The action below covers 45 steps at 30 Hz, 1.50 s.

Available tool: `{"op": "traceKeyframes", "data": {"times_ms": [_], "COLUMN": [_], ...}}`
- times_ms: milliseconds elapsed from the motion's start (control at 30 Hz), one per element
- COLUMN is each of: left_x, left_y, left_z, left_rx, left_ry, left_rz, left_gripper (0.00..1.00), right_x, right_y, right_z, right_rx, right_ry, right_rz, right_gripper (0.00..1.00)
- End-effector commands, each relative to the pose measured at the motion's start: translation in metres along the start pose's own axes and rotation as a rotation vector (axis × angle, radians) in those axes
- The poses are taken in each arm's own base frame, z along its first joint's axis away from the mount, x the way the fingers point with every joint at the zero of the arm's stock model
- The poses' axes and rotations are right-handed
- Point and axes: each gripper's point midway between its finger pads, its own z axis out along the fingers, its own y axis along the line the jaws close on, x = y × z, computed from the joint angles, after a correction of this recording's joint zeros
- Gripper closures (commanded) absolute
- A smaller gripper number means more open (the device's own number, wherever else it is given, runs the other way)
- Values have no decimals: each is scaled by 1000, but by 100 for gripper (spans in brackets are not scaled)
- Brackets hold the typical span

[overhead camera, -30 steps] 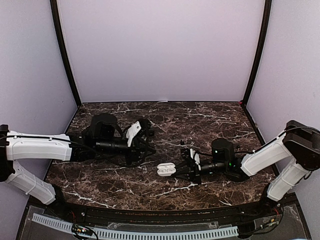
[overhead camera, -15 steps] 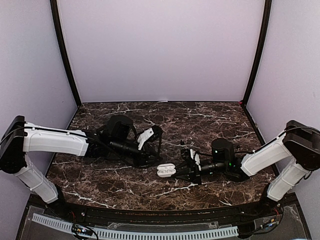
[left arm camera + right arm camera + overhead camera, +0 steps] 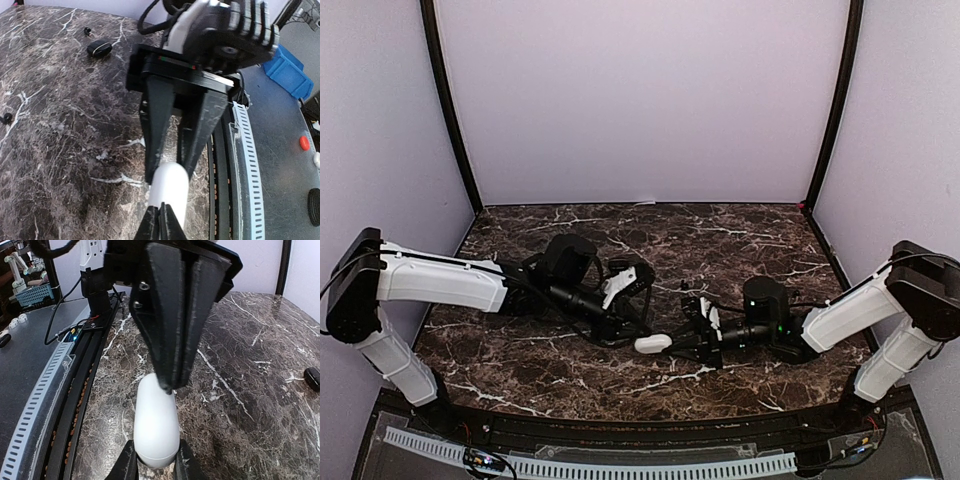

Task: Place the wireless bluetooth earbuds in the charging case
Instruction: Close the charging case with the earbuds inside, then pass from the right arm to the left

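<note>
Top external view puts the work near the middle of the marble table (image 3: 740,240), a little toward the near edge, with bare stone behind and to either side, lilac walls (image 3: 640,100) closing three sides and a slotted white strip (image 3: 620,465) along the front. The white charging case (image 3: 653,344) is a smooth, glossy pebble with its lid down, held above the dark, white-veined slab. The right gripper (image 3: 678,343) clasps it by one end, its matte black fingers pressed to both flanks. The left gripper (image 3: 642,322) reaches in from the opposite side with its fingers clenched together on nothing, their joined tip resting on the case's rounded top. In the left wrist view two tiny black earbuds (image 3: 87,31) (image 3: 6,118) lie loose on the stone, well apart from the white case, one just beside a black case (image 3: 99,48). Half a second ago the white case lay open, showing its two sockets, and the left arm was farther back; now it is shut.
</note>
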Motion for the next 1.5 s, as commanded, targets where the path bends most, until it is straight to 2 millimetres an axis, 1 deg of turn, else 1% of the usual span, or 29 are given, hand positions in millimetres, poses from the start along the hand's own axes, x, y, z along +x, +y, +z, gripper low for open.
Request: {"op": "traceKeyframes", "data": {"times_ms": [0,33,133,200,267,300,333,400,567,667,733,800,867,1067,1167,1200,1233,1267,1333,1400,1467], "left_x": [3,4,6,3,2,2,4,9,24,30,35,37,40,38,36,35,33,32,30,28,28], "left_y": [-24,-22,-13,-10,-14,-17,-17,-18,-22,-29,-27,-24,-22,-19,-18,-18,-18,-18,-17,-14,-8], "left_z": [-4,-4,-5,-8,-11,-11,-11,-9,4,12,17,21,22,22,22,22,21,21,20,19,17], "left_rx": [79,68,9,-23,-11,1,6,17,33,60,53,37,27,4,-5,-6,-8,-12,-20,-41,-83], "left_ry": [2,6,17,-4,-40,-54,-56,-38,28,70,96,120,146,154,150,147,143,140,135,130,132], "left_rz": [81,77,63,61,72,77,78,76,111,144,151,156,155,166,171,175,177,177,180,176,153], "left_gripper": [93,92,73,49,23,14,11,9,10,17,23,26,30,41,52,59,64,67,69,73,79], "right_x": [-14,-14,-14,-15,-15,-15,-16,-16,-18,-18,-17,-18,-17,-18,-18,-18,-18,-17,-17,-17,-18], "right_y": [-13,-13,-11,-9,-6,-5,-4,-2,-1,-1,0,0,0,-1,0,-1,0,0,-1,0,0], "right_z": [2,2,2,2,1,1,1,1,-1,-1,-1,-1,-1,-1,-1,-1,-1,-1,-1,-1,-2], "right_rx": [53,51,38,28,15,9,4,-4,-6,-8,-10,-11,-9,-7,-10,-8,-10,-9,-8,-8,-2], "right_ry": [-35,-34,-36,-37,-39,-41,-42,-46,-53,-54,-53,-54,-52,-55,-54,-54,-53,-52,-52,-52,-57], "right_rz": [-6,-5,-13,-20,-23,-26,-29,-32,-37,-38,-36,-36,-36,-37,-38,-37,-37,-36,-36,-37,-41], "right_gripper": [92,92,92,91,91,91,91,91,91,91,91,91,90,89,89,88,87,86,84,78,73]}}
